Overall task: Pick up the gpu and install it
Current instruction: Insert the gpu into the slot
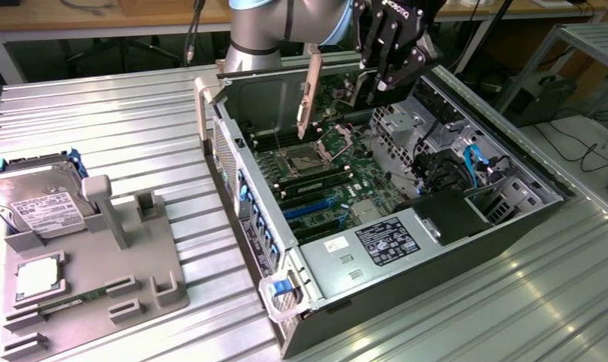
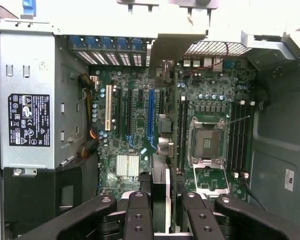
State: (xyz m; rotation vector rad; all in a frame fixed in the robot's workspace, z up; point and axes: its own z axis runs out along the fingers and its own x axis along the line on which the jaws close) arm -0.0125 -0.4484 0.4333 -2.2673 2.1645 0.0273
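At far left of the exterior view, on the ribbed metal table [image 1: 113,105], a grey holder tray [image 1: 98,283] — carrying a silver hard drive [image 1: 35,202] with a white label at its upper end, a square chip [image 1: 38,277] lower down, and a narrow green memory stick [image 1: 71,302] near the bottom edge.

Centre frame: an open computer case [image 1: 385,226] lying on its side, green motherboard [image 1: 319,170] exposed, processor socket [image 1: 306,158] bare, blue slot [image 1: 304,205] toward the lower part of the board, power supply [image 1: 379,245] with a black label at the lower end.

Top centre, above the case: the gpu [image 1: 309,94] held on edge in the air, its tan bracket hanging down over the board. Gripper [image 1: 385,75] — black fingers clamped on the card's far end, at upper right of centre.

Wrist view: gripper [image 2: 160,215] at bottom centre, fingers [image 2: 138,215] pressed on either side of the card [image 2: 162,145], which runs edge-on up the middle, between the blue slot [image 2: 151,114] and the socket [image 2: 207,142].
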